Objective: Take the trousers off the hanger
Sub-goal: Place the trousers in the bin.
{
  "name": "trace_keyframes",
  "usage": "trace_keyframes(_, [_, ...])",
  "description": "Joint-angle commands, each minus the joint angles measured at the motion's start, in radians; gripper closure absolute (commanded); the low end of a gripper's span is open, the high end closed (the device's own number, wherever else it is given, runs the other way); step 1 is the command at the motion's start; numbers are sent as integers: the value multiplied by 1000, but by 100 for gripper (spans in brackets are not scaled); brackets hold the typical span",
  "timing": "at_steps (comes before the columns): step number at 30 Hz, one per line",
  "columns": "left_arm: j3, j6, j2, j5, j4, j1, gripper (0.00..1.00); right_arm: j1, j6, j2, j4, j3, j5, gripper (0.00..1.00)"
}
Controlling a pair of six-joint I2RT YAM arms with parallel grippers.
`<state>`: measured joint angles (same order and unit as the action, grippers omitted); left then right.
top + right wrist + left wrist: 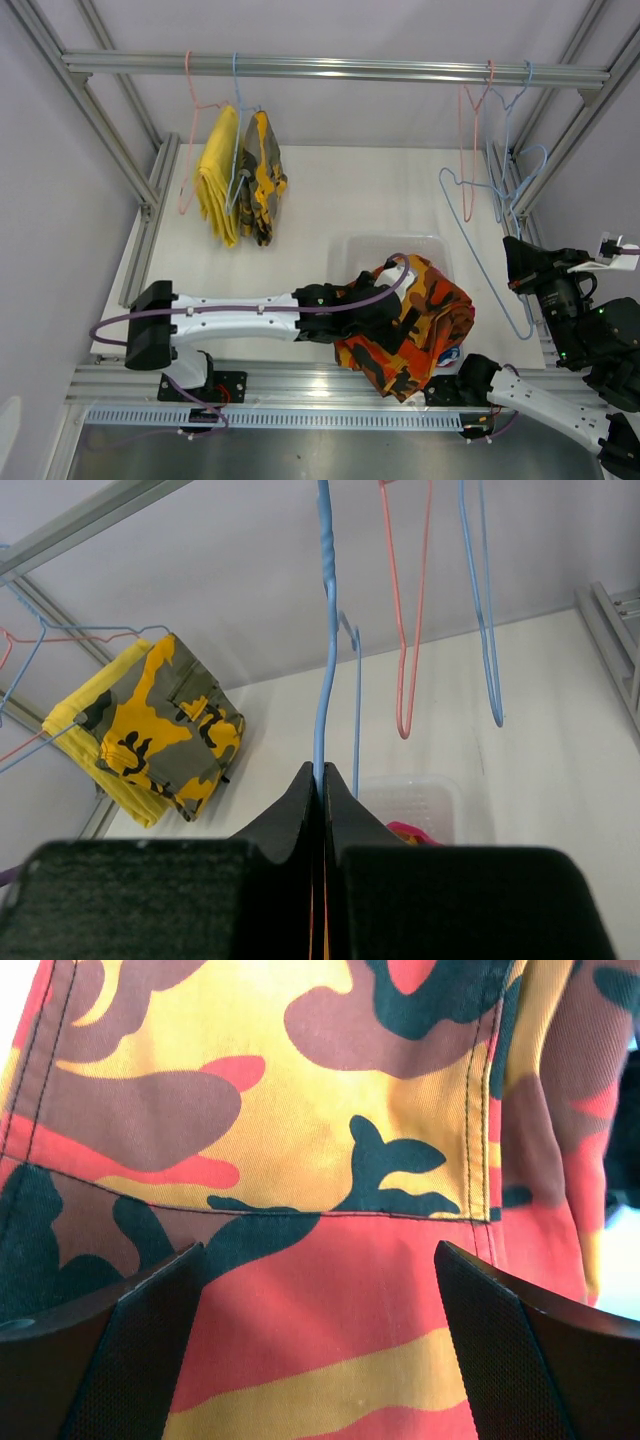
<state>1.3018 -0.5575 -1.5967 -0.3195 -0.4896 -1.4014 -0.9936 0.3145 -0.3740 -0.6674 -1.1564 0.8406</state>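
The left gripper (318, 1250) stands wide open against the orange camouflage trousers (420, 330), gripping nothing. They lie heaped on the near right side of the table (320, 200), spilling over the near rim of a clear plastic bin (350, 248). The right gripper (322, 775) is clamped tight on a blue wire hanger (325, 680), now bare. At far left, the yellow trousers (215, 175) and the olive-yellow camouflage trousers (262, 175) hang from the overhead rail (330, 68). Part of the orange camouflage trousers shows inside the bin.
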Motion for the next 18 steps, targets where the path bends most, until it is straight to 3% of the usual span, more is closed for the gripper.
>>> trace_keyframes(1, [-41, -7, 63, -24, -103, -18, 1, -7, 8, -16, 43, -19, -20, 100])
trace_keyframes(8, [-209, -65, -61, 19, 14, -30, 1, -7, 23, -19, 58, 18, -32, 100])
trace_keyframes(13, [-182, -73, -256, 108, 72, -39, 0, -7, 23, -16, 54, 35, -21, 100])
trace_keyframes(18, [-76, -52, -312, 100, 40, -60, 0, -8, 3, -17, 48, 27, -18, 100])
